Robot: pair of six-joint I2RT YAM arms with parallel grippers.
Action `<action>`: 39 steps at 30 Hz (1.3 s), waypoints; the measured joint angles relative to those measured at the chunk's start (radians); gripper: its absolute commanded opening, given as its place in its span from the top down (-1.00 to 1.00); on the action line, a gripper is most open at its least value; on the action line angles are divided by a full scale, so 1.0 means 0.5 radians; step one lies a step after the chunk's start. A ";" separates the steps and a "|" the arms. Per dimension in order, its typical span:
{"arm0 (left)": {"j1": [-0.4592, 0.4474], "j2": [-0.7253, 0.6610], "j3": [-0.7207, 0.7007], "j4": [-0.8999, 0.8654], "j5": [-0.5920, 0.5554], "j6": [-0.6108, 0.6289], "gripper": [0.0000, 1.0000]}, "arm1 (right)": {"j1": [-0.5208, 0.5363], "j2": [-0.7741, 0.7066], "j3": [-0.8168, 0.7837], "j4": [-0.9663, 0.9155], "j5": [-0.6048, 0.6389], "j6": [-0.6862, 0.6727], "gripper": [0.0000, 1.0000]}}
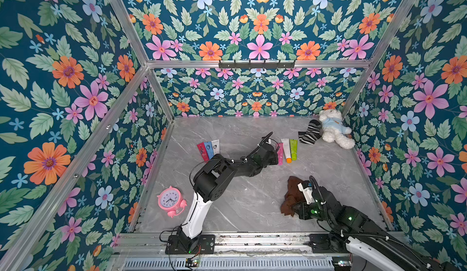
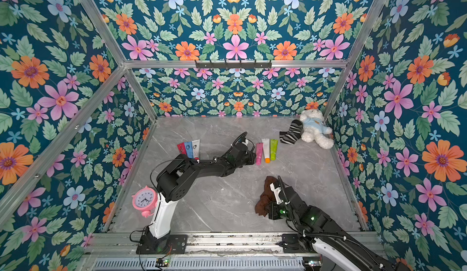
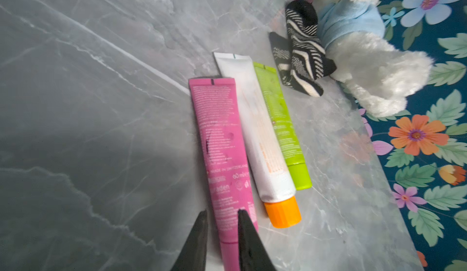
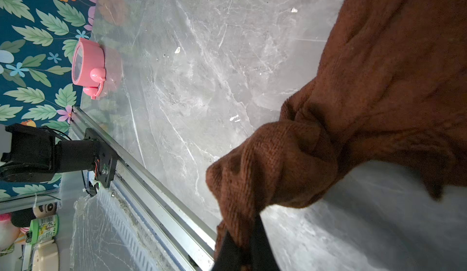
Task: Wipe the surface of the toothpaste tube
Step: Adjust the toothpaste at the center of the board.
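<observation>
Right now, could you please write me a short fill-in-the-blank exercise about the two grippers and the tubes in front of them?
1. The right gripper is shut on the ___ cloth.
2. The left gripper straddles the ___ tube near its cap end.
3. The white tube beside it has an ___ cap.
Missing words: brown, pink, orange.

clock (image 1: 168, 199): pink, front-left on tabletop (image 1: 255, 201)
bear (image 1: 333, 128): white, blue top, far-right corner
socks (image 1: 309, 132): striped, touching bear
</observation>
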 measured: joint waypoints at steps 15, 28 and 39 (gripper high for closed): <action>-0.006 0.228 0.252 -0.089 0.060 0.044 0.74 | 0.000 -0.013 0.000 -0.002 0.000 0.005 1.00; 0.000 0.102 0.169 -0.206 -0.062 0.118 0.19 | 0.000 -0.033 0.000 -0.005 -0.001 0.005 1.00; 0.043 -0.984 -0.404 -0.769 -0.612 0.378 -0.16 | 0.000 -0.076 -0.006 -0.009 -0.015 0.003 1.00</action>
